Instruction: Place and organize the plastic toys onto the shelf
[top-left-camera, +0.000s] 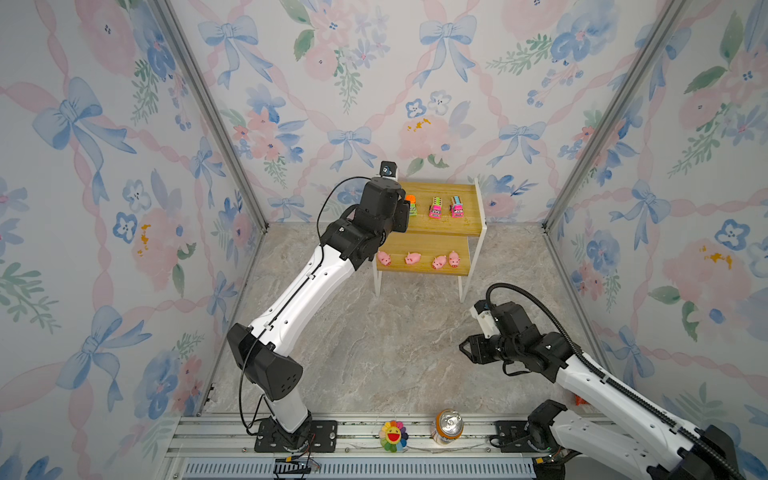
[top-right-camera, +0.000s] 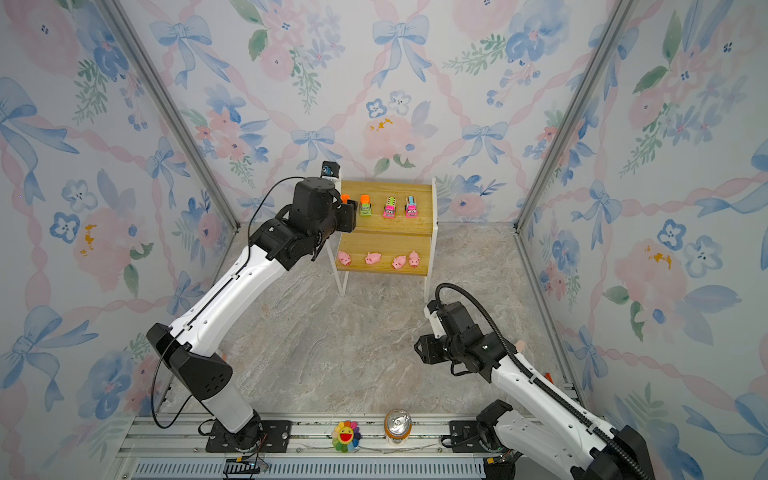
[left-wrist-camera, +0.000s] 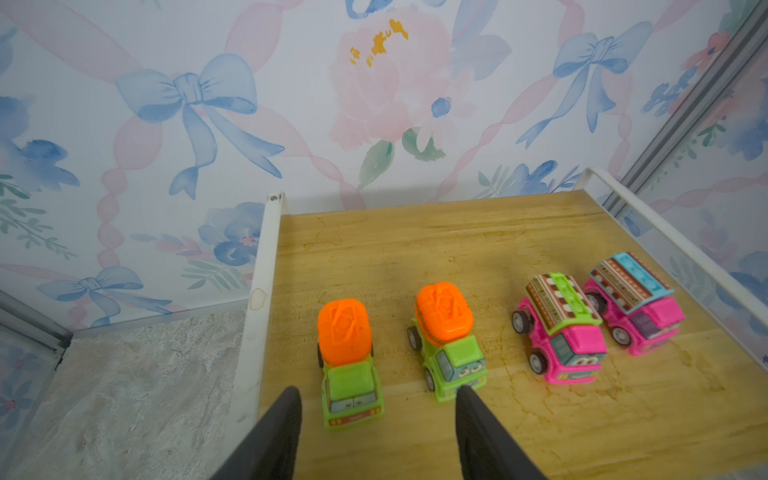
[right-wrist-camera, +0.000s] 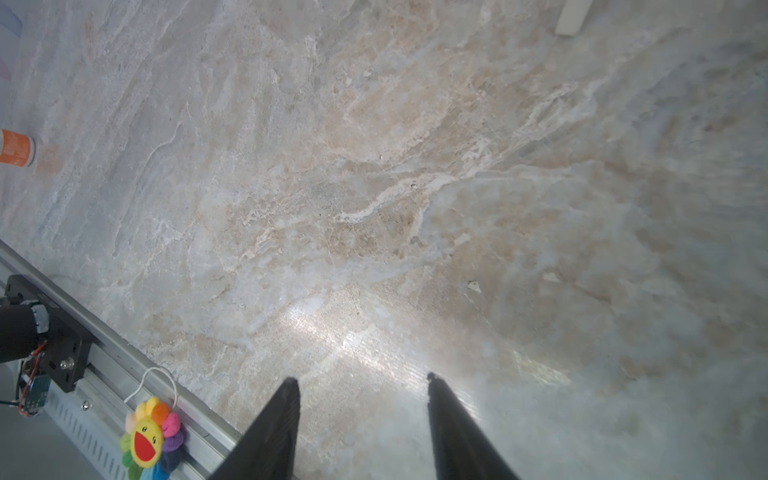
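fingers (left-wrist-camera: 278, 424) of both grippers stand spread: the right gripper (right-wrist-camera: 362, 379) above the marble tabletop (right-wrist-camera: 374, 166), the left gripper (left-wrist-camera: 378, 390) over the upper board of the shelf (top-left-camera: 440, 226), either side of the end green truck (left-wrist-camera: 351, 374), clasping nothing. four trucks (top-left-camera: 435, 208) line that board; four pink pigs (top-left-camera: 412, 258) the lower one.

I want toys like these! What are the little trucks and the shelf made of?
The trucks look like moulded plastic: bright, smooth, slightly glossy. The shelf's top board looks like pale wood, with visible grain. Its white frame is probably painted metal, thin and scuffed.
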